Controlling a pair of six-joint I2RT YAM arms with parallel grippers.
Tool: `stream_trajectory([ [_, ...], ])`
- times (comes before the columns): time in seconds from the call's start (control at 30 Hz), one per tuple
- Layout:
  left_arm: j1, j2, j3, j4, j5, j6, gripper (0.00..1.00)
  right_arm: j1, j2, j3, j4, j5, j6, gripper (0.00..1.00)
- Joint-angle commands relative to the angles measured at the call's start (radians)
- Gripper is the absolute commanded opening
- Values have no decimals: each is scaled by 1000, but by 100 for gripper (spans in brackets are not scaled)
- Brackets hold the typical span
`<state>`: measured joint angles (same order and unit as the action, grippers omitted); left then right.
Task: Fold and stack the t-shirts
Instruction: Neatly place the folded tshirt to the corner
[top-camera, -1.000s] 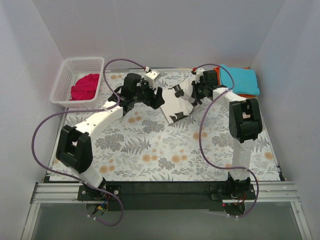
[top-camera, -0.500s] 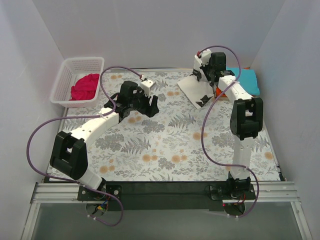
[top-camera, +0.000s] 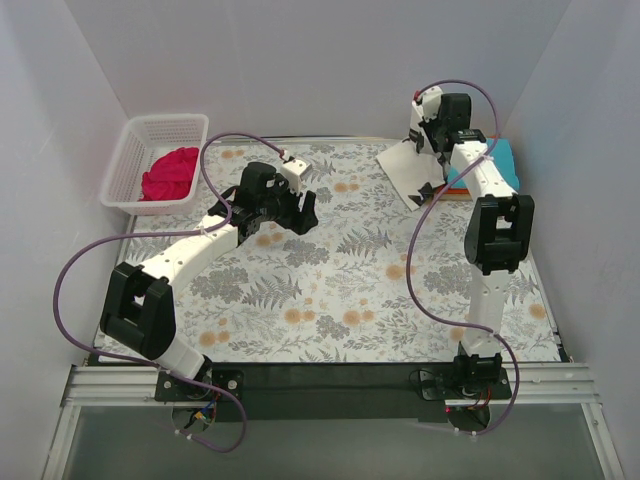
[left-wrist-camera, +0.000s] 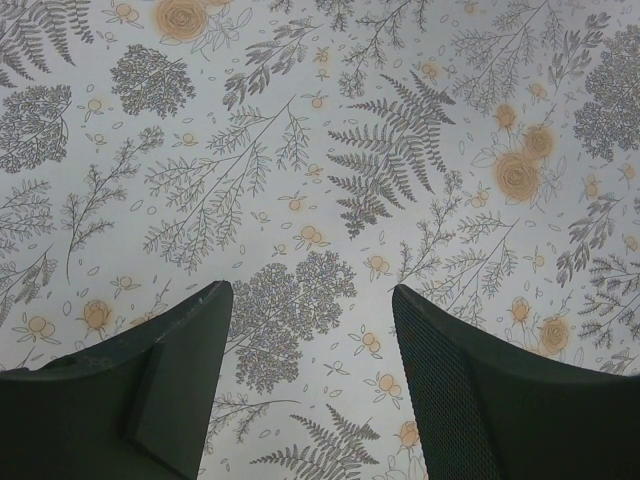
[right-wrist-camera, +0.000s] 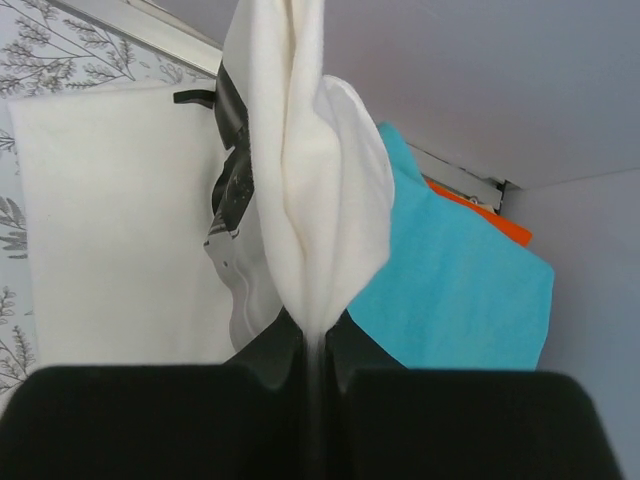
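Note:
My right gripper (top-camera: 432, 140) is shut on the folded off-white t-shirt (top-camera: 410, 172) and holds it up at the far right, beside the stack. In the right wrist view the cloth (right-wrist-camera: 310, 200) bunches up from between my shut fingers (right-wrist-camera: 316, 345). The teal t-shirt (top-camera: 498, 160) lies folded on the orange one (right-wrist-camera: 490, 218) at the back right; it also shows in the right wrist view (right-wrist-camera: 460, 290). The magenta t-shirt (top-camera: 170, 172) lies crumpled in the basket. My left gripper (top-camera: 300, 212) is open and empty over the floral covering (left-wrist-camera: 310, 300).
A white mesh basket (top-camera: 135, 150) stands at the back left. White walls close in the back and both sides. The floral table covering (top-camera: 320, 290) spans the table between the arms.
My right gripper has carried the off-white t-shirt up and right, from the table's middle toward the teal and orange stack. My left gripper stayed open and barely moved.

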<state>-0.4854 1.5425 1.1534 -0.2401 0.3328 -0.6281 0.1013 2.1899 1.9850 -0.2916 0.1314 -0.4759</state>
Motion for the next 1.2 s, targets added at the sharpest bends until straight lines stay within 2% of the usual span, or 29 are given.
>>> stream_trajectory([
  [0.0, 4, -44, 17, -4, 11, 7, 60, -31, -62, 51, -9, 4, -20, 1],
  [0.43, 4, -30, 28, -7, 22, -5, 61, -83, -93, 185, -93, -49, 13, 1],
  [0.53, 4, -32, 29, -13, 35, -4, 79, -91, -94, 212, -101, -47, 20, 1],
  [0.6, 4, -32, 28, -13, 35, -4, 80, -91, -97, 224, -103, -47, 28, 1],
  [1.17, 2, -22, 31, -16, 38, -5, 82, -156, -144, 298, -109, -65, -20, 2],
])
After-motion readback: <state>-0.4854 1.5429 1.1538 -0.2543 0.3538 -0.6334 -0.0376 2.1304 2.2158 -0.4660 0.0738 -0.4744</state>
